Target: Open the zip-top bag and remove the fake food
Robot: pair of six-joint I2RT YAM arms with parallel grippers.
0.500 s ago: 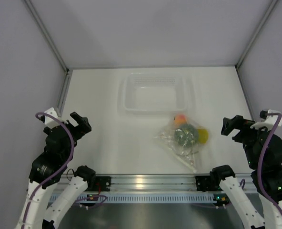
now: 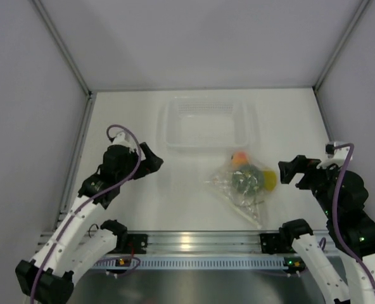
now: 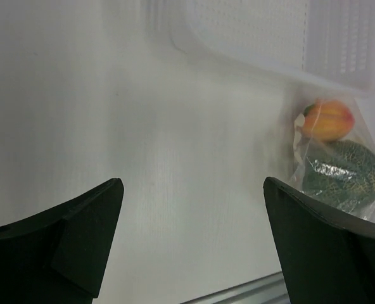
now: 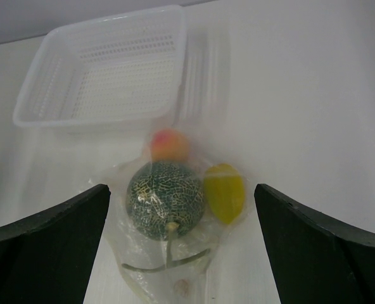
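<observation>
White worktop (image 2: 130, 120) fills the walled cell. The left fingers (image 3: 67, 240) are spread wide and hold nothing. They sit well above the surface, pointed toward the zip-top bag (image 2: 228, 183) but well apart from it. The right fingers (image 4: 48, 240) are spread and empty too, near the bag's right side without touching it. The bag lies crumpled between the two arms, just in front of the clear tub (image 2: 170, 144). It holds the fake food: a green melon (image 4: 165, 199), an orange-red fruit (image 4: 169, 144) and, at its edge, a yellow fruit (image 4: 224, 192). I judge that the approach is the step in hand and that the bag is not yet opened. Next, each pair should pinch one lip of the mouth and pull apart. I cannot tell which edge carries the zip.
</observation>
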